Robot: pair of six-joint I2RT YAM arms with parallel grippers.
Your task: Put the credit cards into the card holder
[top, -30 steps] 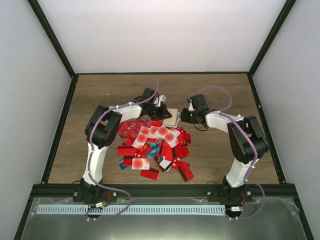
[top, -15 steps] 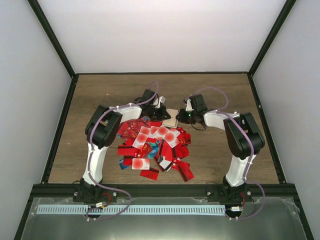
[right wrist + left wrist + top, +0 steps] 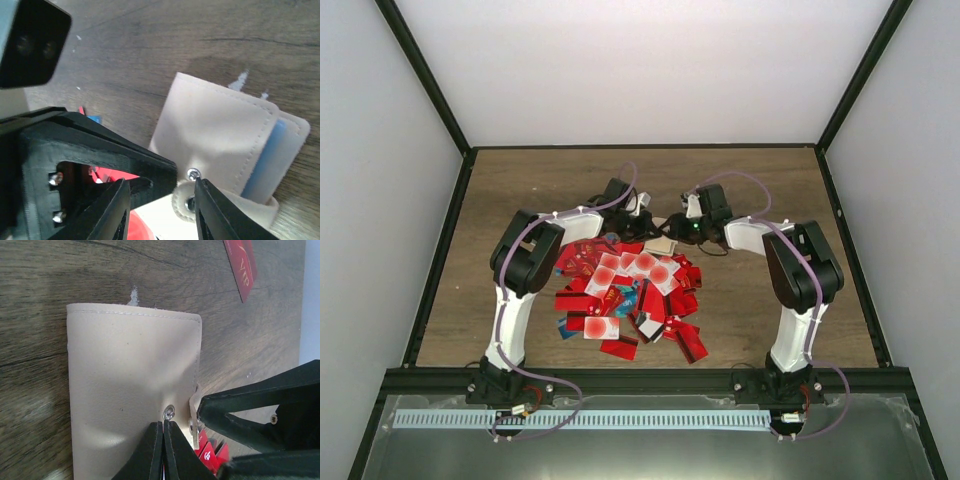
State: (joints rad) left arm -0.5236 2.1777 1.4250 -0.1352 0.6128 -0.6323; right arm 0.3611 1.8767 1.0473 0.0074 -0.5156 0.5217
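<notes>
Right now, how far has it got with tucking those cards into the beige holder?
Barely started. Done: maybe one card; a blue strip shows between the layers of the card holder. In hand: the left gripper pinches the holder's edge beside the snap; the right gripper stands open at the snap tab. Left: the credit cards lie in a heap on the table.

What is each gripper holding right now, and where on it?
The left gripper pinches the flat beige stitched card holder at its edge beside the snap stud. The right gripper is open, holding nothing.
</notes>
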